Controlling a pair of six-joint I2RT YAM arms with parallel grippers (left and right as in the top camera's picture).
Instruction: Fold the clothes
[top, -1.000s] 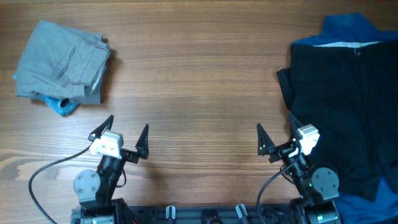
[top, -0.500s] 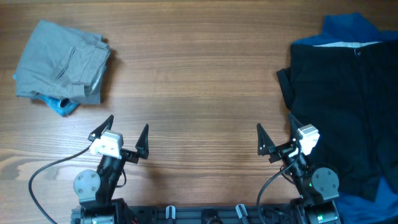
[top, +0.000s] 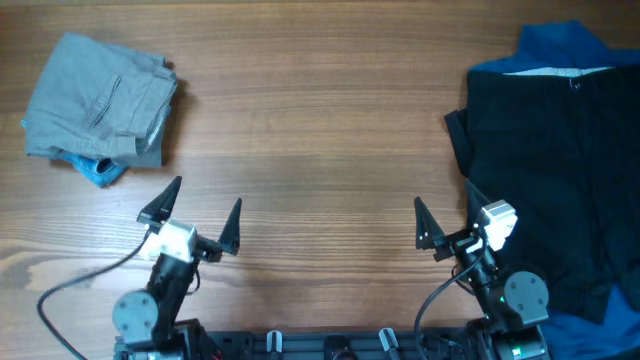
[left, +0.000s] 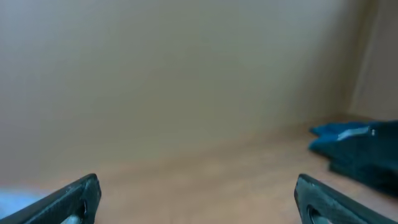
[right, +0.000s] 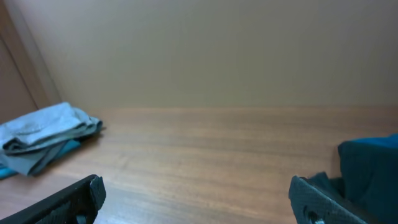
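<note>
Your left gripper (top: 207, 192) and right gripper (top: 442, 195) both sit with fingers spread, holding nothing. Open brown wooden table (top: 320, 130) lies ahead of and between them. The plain black cloth shorts (top: 560, 180) lie just right of your right gripper, running off the view's right edge. A folded grey garment (top: 100, 100) lies far ahead-left of your left gripper.

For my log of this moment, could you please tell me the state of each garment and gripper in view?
black shorts: unfolded, spread flat at the right, over blue cloth
blue cloth: mostly covered, edges showing
grey garment: folded, far left, on a small blue piece
left gripper: open, empty
right gripper: open, empty
</note>
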